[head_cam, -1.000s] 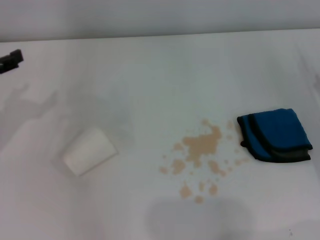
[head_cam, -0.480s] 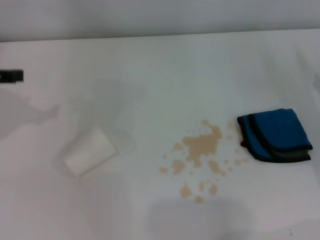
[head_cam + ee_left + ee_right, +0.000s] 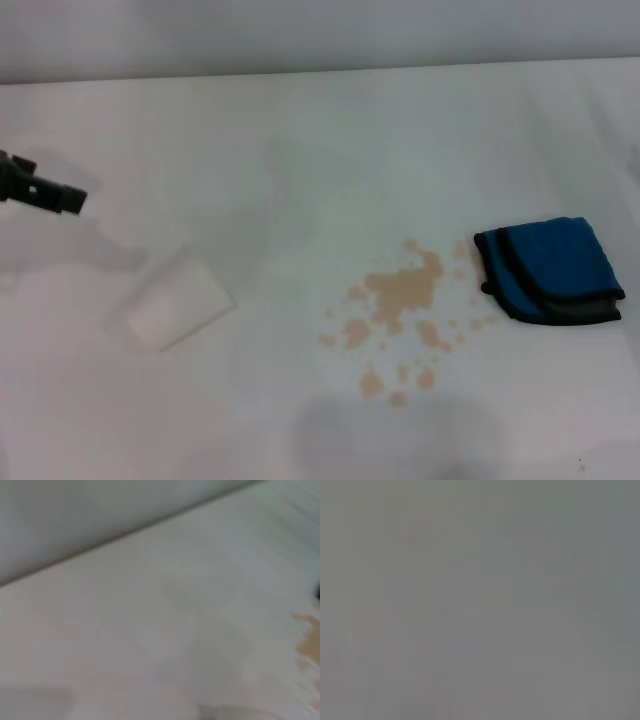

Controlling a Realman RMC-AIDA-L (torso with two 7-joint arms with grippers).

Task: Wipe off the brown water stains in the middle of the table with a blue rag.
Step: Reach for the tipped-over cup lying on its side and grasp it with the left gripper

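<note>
Meanwhile the blue rag (image 3: 550, 270) lies folded on the table (image 3: 300, 140), just right of the brown water stains (image 3: 400, 315). Only the left gripper (image 3: 45, 190) shows, at the far left edge, near a white paper cup (image 3: 178, 300).

The left gripper (image 3: 45, 190) hangs over the table (image 3: 300, 140) at its far left edge. A cup (image 3: 180, 300) lies on its side just nearer and to the right of it. The stains (image 3: 400, 310) spread well right of the gripper, mid-table. The rag (image 3: 548, 268) lies farther right still, just beside the stains.
</note>
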